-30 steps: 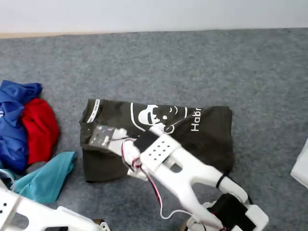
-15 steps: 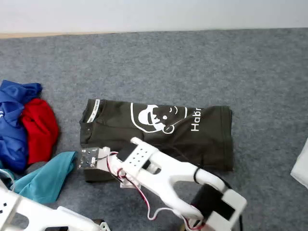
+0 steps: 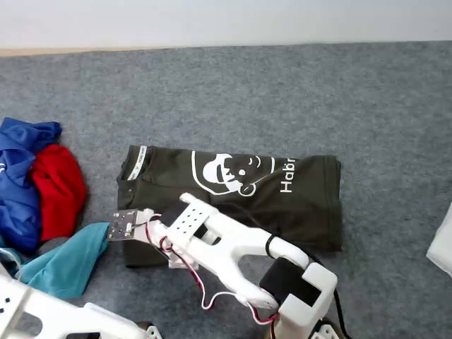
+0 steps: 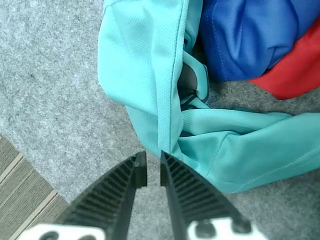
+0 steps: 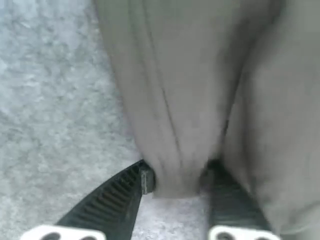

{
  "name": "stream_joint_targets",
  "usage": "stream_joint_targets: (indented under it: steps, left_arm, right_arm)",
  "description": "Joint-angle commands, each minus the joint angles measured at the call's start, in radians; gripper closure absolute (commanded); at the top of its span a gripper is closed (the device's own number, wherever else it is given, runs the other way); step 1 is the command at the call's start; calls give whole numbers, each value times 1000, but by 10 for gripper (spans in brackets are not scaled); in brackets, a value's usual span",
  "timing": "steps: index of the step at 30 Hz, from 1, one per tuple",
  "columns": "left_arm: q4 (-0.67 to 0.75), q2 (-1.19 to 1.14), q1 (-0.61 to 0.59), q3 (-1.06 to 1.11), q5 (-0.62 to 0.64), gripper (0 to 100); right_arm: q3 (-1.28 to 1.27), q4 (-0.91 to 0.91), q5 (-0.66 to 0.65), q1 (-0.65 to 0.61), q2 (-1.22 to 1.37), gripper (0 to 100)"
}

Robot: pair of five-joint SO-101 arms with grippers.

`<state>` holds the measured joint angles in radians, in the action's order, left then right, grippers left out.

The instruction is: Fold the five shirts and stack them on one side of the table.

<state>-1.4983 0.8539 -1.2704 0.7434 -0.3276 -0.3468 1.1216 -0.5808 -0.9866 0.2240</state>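
Observation:
A dark green shirt with a white print lies folded flat in the middle of the grey carpet. At its near left corner is my right gripper; the right wrist view shows the gripper closing on a bunched fold of that shirt. A teal shirt, a red one and a blue one lie crumpled at the left. My left gripper is shut just above the edge of the teal shirt, with nothing in it.
A white cloth pokes in at the right edge. My left arm crosses the near left corner. The carpet's edge and a wooden floor lie close behind the left gripper. Bare carpet stretches beyond the dark shirt.
My right arm has moved a little left and down over the dark green shirt, to its near left corner. The shirts have stayed put.

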Motion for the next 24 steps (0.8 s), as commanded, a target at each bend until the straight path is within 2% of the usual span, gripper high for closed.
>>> stream_joint_targets:
  steps: [1,10,16,24]
  left_arm:
    - [21,14,-8,-4,-5,942]
    - [21,14,-2,-4,-5,942]
    - [21,14,0,-4,-5,942]
    - [23,14,0,5,-5,942]
  right_arm:
    - [43,13,-17,19,-10,978]
    - [227,117,-9,116,-38,988]
    - [275,77,2,191,-36,988]
    - [321,19,118,234,42,988]
